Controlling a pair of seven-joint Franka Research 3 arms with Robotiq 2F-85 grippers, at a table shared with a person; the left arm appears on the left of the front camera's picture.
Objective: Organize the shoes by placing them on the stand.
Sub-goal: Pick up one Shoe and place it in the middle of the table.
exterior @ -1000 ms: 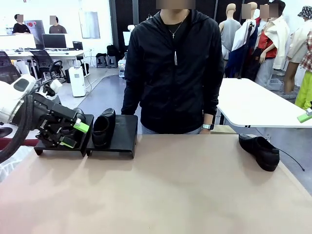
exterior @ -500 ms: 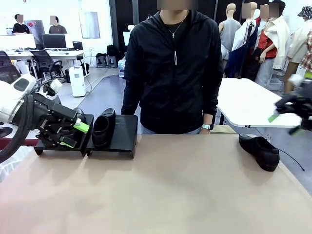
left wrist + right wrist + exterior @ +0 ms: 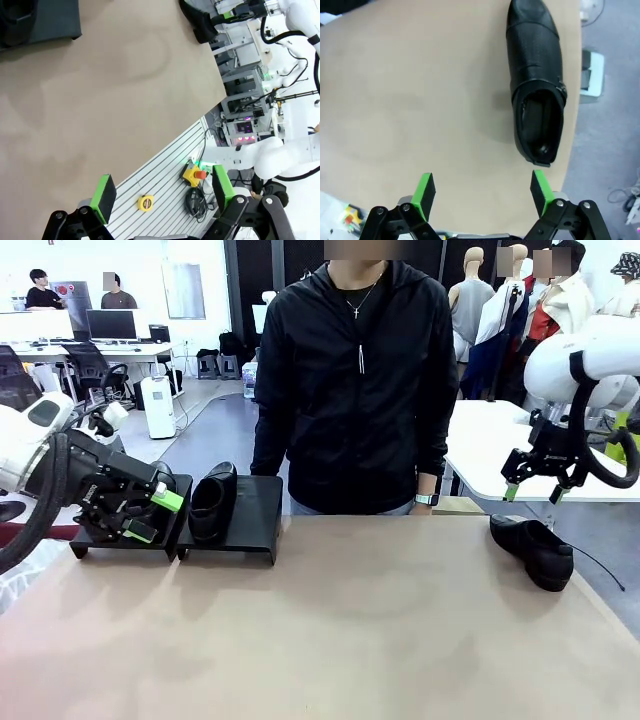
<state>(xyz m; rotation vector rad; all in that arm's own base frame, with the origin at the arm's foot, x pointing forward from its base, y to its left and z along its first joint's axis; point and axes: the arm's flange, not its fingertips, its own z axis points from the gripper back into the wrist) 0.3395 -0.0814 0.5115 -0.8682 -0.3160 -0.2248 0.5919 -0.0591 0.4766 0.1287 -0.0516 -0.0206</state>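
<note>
Below the spread right end effector [image 3: 481,192], a black shoe [image 3: 536,80] lies near the table [image 3: 420,100] edge.

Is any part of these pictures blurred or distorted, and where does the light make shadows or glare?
Front view: sharp, even light; the right gripper is crisp above the loafer. Right wrist view: the loafer is sharp, with a faint sheen and a soft shadow on the table. Left wrist view: wide-angle bending at the edges; the left gripper is clear.

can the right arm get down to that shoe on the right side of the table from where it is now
Probably yes: the right gripper hangs open above the shoe, nothing lies between them, and the table around it is bare.
</note>
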